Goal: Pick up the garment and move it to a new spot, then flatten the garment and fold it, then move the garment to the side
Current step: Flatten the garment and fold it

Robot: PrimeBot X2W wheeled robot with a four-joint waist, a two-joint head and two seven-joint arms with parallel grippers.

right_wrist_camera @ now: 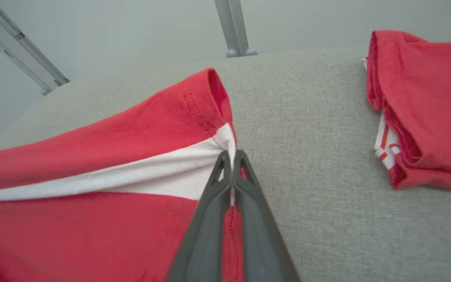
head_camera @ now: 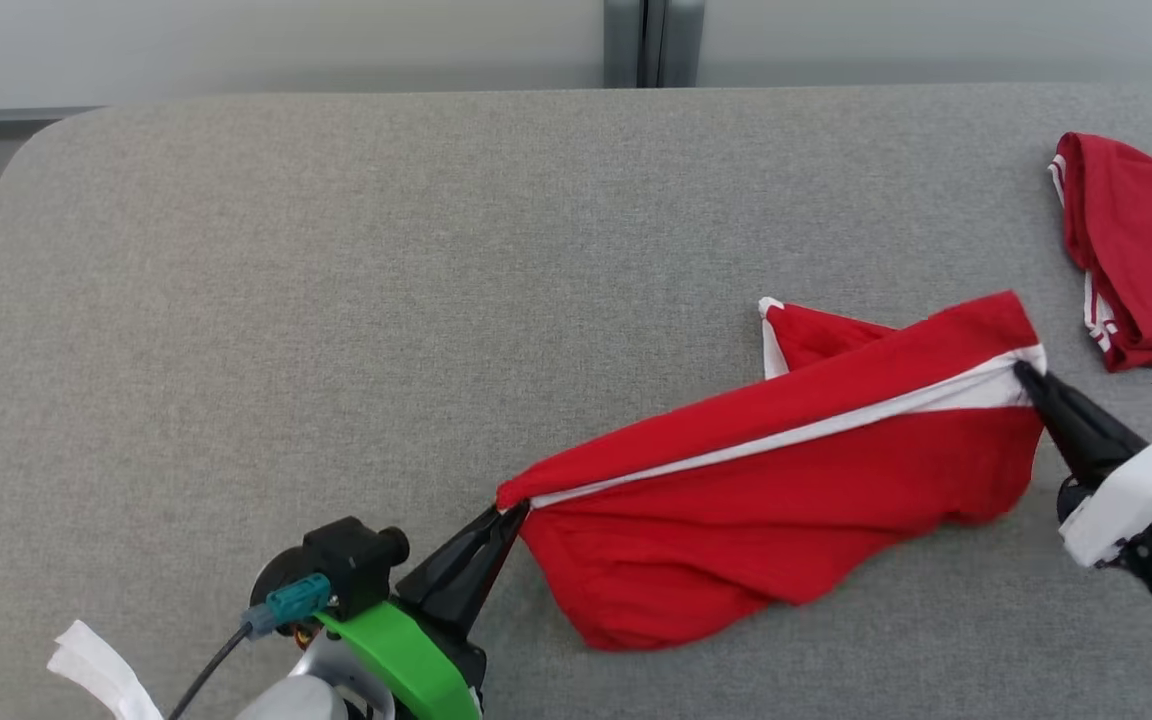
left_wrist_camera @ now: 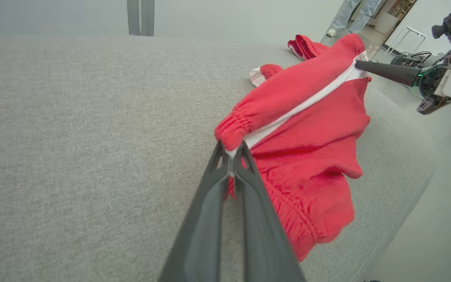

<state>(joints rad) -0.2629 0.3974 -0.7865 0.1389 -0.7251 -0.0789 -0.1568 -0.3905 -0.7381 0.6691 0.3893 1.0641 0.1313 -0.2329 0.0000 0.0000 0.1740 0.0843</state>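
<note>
1. Left gripper (head_camera: 513,510) is clamped shut on the red garment (head_camera: 786,520) at its gathered end, low on the grey table (head_camera: 336,300).
2. Right gripper (head_camera: 1022,371) pinches the opposite end, at the white stripe.
3. Garment stretched taut between them!
4. Folded red cloth (head_camera: 1146,250) lies apart, far right.

The red shorts (head_camera: 786,500) have a white stripe along the side and a gathered elastic waistband. They are stretched in a slanted line over the grey counter (head_camera: 336,300). The left hand (head_camera: 514,510) pinches the waistband end and the right hand (head_camera: 1024,372) pinches the hem end. The loose lower cloth sags in folds onto the counter.
</note>
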